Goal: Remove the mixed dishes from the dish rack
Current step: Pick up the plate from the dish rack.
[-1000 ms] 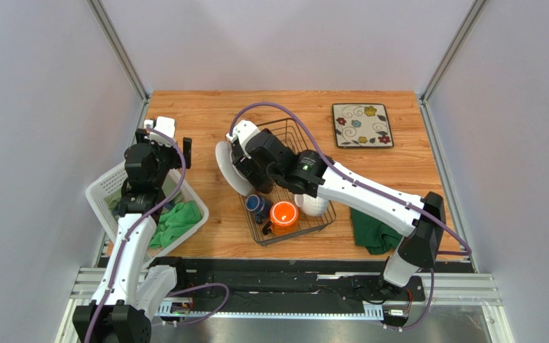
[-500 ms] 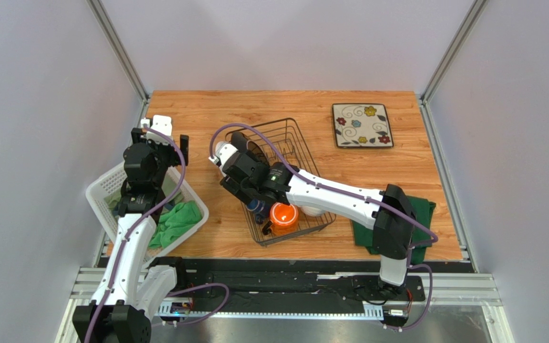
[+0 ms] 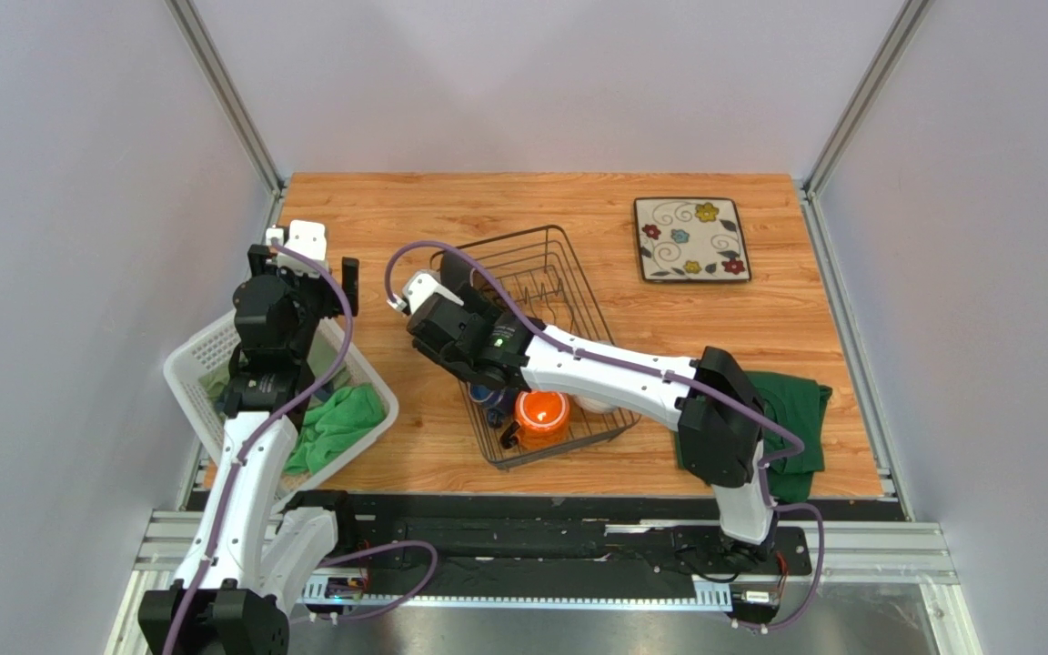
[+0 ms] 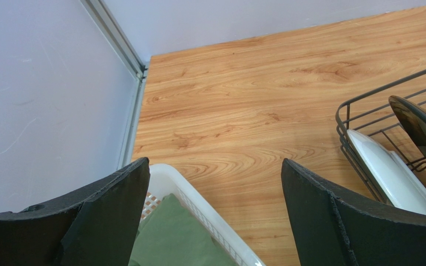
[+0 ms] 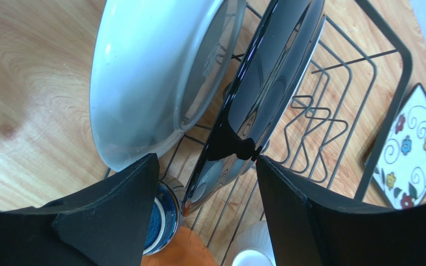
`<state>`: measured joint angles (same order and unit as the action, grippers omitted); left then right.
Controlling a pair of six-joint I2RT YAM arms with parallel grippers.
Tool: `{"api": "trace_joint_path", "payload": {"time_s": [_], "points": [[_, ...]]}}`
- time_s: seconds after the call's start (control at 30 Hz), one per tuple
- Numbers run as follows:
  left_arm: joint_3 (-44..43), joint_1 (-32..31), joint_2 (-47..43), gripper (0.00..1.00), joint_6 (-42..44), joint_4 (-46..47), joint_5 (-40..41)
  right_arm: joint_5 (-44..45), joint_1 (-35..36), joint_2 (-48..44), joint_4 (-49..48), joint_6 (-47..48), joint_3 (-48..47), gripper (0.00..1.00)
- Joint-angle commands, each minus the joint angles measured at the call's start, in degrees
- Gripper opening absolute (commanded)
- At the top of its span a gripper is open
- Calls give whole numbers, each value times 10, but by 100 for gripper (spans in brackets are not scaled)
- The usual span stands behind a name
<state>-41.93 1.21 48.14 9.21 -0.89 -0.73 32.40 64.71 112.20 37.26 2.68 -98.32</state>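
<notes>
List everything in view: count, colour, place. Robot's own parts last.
table: one, light wood, under everything.
dish rack: one, black wire, mid-table.
white plate: one, white, tilted at the rack's left end.
dark plate: one, glossy black, upright in the rack beside the white plate.
orange mug: one, orange, rack's near end.
blue mug: one, dark blue, in the rack left of the orange mug.
white mug: one, white, rack's near end, mostly hidden.
floral plate: one, cream with coloured flowers, flat on the table, far right.
basket: one, white, table's left edge.
green cloths: at least three, all but one in the basket, the other near right.
left gripper: open, above the basket's edge.
right gripper: open, straddling the dark plate's rim.
</notes>
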Motion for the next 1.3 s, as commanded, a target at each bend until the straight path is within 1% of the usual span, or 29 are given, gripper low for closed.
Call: {"api": "trace_joint_path", "payload": {"time_s": [0.0,0.4,0.63,1.27], "points": [[0,1,-14,96,-11,22,6,50,-12,11,-42,12,-32,71],[0,-1,-16,96,-14,23,5,87,-24,3,-55,24,-31,70],[2,0,-19,96,-12,23,6,100,-31,-1,-57,19,-33,68],[7,0,-25,96,-12,26,6,151,-45,-30,-95,17,8,68]]}}
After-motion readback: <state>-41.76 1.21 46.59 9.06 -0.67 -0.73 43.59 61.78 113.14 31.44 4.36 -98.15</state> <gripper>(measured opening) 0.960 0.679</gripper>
